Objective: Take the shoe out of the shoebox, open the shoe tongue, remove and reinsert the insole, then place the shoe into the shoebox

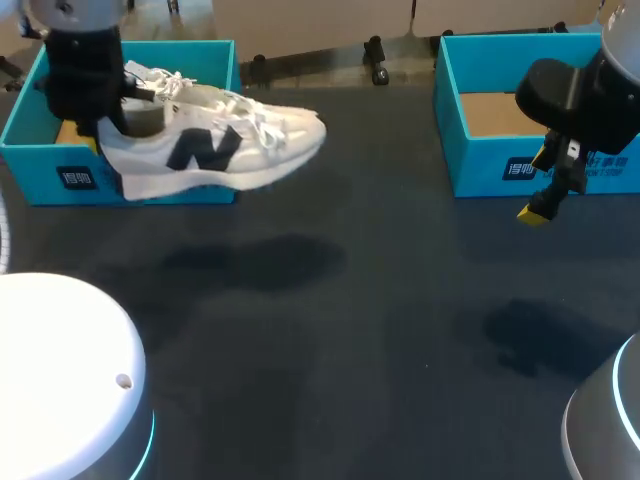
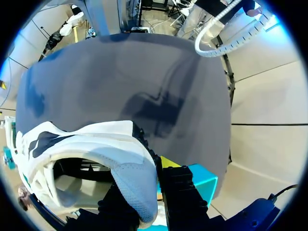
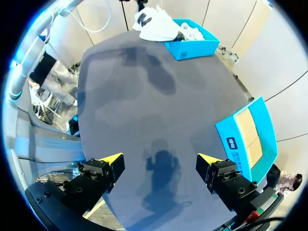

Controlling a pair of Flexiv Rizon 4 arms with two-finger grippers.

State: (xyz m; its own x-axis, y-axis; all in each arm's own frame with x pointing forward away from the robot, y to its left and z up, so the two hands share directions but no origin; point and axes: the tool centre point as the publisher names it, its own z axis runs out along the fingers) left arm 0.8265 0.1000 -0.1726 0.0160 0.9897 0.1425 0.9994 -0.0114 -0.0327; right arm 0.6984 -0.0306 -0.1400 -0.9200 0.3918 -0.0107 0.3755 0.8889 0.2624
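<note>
The shoe (image 1: pixel 215 145) was white, dark navy letter on its side (heel lining pale grey). Ten o'clock box (image 1: pixel 30 165) and two o'clock box (image 1: pixel 480 170) were turquoise; table (image 1: pixel 380 300) charcoal.

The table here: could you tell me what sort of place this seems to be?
Probably a robot test lab: the left gripper holds a white shoe partly over a blue shoebox on a dark table.

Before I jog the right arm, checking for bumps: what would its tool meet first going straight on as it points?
Probably the bare table, where its shadow falls. The right tool is open and empty; the nearer teal box sits beside that line.
</note>
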